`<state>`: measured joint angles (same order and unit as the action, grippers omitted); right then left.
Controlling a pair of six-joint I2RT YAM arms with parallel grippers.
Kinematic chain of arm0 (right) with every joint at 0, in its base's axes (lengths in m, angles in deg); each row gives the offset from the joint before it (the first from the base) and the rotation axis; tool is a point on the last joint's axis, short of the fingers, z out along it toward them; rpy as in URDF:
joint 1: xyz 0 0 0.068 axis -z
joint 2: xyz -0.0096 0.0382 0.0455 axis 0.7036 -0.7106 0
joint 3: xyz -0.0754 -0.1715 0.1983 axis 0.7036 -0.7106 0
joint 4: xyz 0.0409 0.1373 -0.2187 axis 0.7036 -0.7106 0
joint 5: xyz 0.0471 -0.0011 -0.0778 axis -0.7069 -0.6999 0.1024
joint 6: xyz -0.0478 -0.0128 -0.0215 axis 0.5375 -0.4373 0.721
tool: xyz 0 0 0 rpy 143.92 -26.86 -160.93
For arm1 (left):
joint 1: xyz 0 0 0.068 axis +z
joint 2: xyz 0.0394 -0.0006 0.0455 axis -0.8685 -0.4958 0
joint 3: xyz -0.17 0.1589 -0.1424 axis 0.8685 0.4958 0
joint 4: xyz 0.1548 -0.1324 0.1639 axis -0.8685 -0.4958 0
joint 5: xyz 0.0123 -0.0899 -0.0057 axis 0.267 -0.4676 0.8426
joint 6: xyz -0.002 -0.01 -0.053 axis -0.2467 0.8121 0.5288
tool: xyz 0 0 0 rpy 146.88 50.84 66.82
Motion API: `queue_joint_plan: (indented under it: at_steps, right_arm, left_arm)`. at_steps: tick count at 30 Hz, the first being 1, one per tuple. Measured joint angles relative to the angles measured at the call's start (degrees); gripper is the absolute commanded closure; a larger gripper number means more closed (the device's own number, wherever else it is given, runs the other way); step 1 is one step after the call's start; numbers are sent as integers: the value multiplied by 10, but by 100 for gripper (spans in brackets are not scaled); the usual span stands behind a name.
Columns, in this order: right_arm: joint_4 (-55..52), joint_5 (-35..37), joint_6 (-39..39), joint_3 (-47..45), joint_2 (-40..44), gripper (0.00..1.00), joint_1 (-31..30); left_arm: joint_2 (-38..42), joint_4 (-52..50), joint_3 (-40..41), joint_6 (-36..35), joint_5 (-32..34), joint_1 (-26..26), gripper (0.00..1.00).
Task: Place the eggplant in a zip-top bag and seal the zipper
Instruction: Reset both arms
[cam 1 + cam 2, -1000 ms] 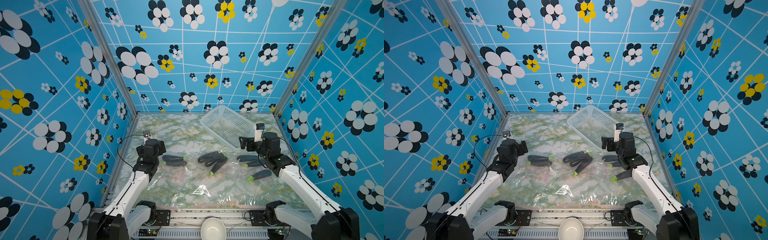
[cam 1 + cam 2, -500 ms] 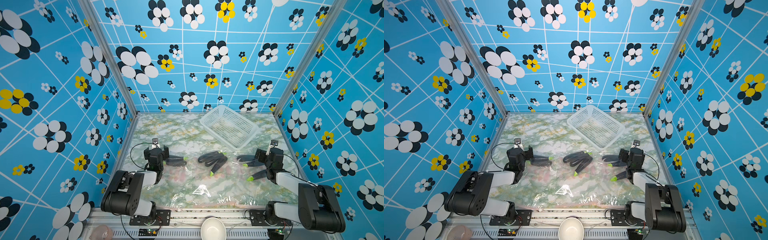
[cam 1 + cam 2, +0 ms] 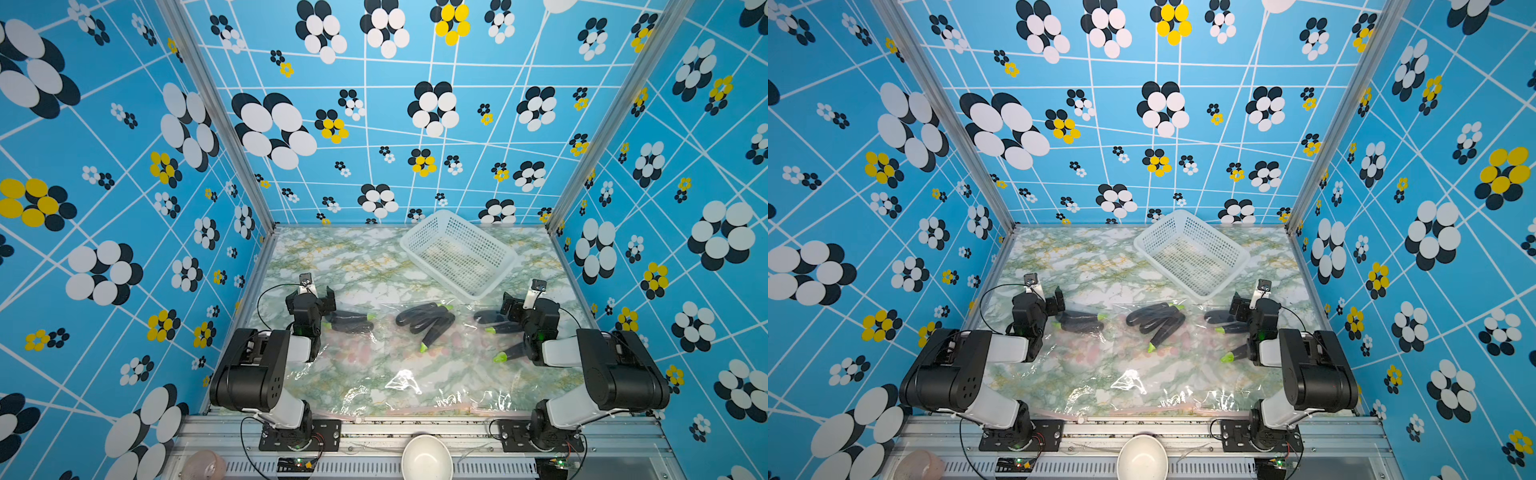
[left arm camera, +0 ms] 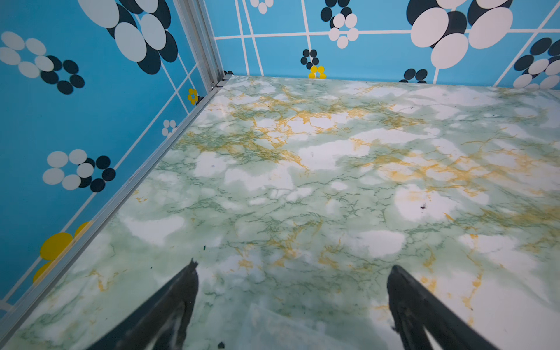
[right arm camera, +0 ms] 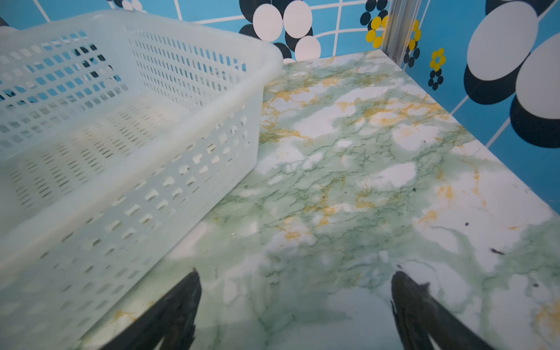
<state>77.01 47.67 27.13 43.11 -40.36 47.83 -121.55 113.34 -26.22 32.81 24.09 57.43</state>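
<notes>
Left gripper (image 3: pixel 311 296) spread, eggplant (image 3: pixel 352 320) just beside.

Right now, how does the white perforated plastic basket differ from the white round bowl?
Shape: the white perforated plastic basket is rectangular with slotted walls, while the white round bowl is round with solid walls.
Place: the basket stands on the green marble-patterned table near the back wall, while the bowl sits at the metal frame in front of the table.
Size: the basket looks clearly wider than the bowl.
Both are white and open upward.
</notes>
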Motion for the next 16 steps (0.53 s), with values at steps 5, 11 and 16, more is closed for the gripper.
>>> queue_joint_plan:
  at_steps: [5,11,16]
  right_arm:
    - [6,-17,6,15,-1,1,-1]
    - [10,-19,12,15,-1,1,-1]
    - [10,-19,13,15,-1,1,-1]
  left_arm:
    - [0,0,0,2,-3,0,1]
    - [0,0,0,2,-4,0,1]
    - [0,0,0,2,-4,0,1]
